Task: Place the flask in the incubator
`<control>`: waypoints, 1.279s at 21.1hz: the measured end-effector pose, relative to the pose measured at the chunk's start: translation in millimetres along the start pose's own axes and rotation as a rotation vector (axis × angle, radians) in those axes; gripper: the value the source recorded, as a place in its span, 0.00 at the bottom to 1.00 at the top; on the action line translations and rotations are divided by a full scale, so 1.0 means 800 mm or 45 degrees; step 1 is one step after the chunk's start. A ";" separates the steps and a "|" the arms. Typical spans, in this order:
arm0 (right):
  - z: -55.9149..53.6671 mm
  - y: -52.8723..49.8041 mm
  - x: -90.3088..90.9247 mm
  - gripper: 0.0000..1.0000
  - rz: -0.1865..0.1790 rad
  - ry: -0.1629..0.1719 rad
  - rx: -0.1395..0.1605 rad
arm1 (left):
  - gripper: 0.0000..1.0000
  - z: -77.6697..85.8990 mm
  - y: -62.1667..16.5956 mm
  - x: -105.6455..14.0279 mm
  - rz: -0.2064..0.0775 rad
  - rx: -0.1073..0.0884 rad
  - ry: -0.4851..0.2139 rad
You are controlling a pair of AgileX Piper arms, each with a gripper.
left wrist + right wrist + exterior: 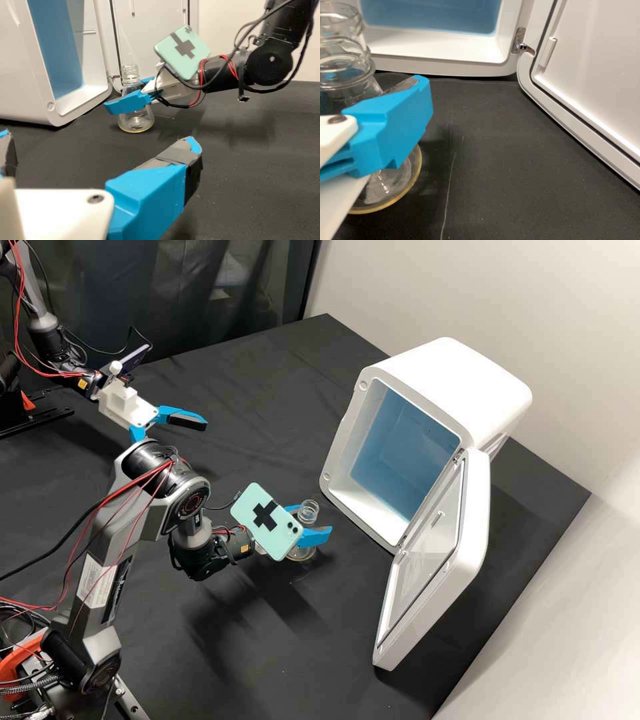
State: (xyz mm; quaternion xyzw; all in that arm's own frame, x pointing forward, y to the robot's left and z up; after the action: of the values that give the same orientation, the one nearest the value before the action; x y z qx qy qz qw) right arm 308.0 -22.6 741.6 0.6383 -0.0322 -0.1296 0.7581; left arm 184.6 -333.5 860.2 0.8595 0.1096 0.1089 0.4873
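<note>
At the left of the high view, the left claw [168, 428] hangs above the desk [267, 393] with its blue fingers spread wide and nothing between them, well away from the work.

Near the middle, the right claw [310, 521], which carries a mint-green phone [267, 520] on its wrist, has a finger on each side of the flask [134, 119] just below the neck. It appears clenched on the glass. The flask stands upright with its base on the desk, just in front of the incubator's open mouth. It is a small, clear conical flask with a threaded neck, no cap and a faint yellowish tinge at the base; it looks empty.

To the right, the incubator [460, 387] stands upright, its pale blue chamber open, and its door [460, 520] is swung fully aside.

The step in hand seems to be the pick-up. The next move calls for lifting the flask clear of the lower lip, keeping it upright, and carrying it forward into the chamber without touching the door.
</note>
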 end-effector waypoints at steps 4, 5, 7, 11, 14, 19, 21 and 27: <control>-0.003 0.017 0.023 0.00 -0.003 -0.045 0.043 | 1.00 0.001 -0.0002 0.000 -0.001 0.001 -0.005; -0.005 0.024 0.032 0.00 0.000 -0.069 0.068 | 1.00 0.001 -0.0002 0.000 -0.001 0.001 -0.005; -0.009 0.035 0.046 0.00 0.007 -0.098 0.112 | 1.00 0.001 -0.0002 0.000 -0.001 0.001 -0.005; -0.027 0.058 0.083 0.00 0.066 -0.121 0.197 | 1.00 0.001 -0.0019 0.001 -0.009 -0.003 -0.007; -0.035 0.063 0.107 0.00 0.056 -0.145 0.189 | 1.00 0.002 -0.0080 0.004 -0.037 -0.016 -0.013; -0.052 0.079 0.130 0.00 0.068 -0.165 0.215 | 1.00 0.009 -0.0120 0.008 -0.058 -0.017 -0.047; -0.059 0.089 0.138 0.00 0.100 -0.158 0.213 | 1.00 0.009 -0.0124 0.008 -0.058 -0.020 -0.043; -0.070 0.108 0.155 0.00 0.115 -0.168 0.217 | 1.00 0.008 -0.0133 0.013 -0.059 -0.023 -0.033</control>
State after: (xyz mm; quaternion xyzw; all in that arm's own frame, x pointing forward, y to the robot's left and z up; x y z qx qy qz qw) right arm 453.0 15.1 801.4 0.6886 -0.1215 -0.1338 0.7023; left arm 195.5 -330.3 848.6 0.8537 0.1220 0.0873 0.4987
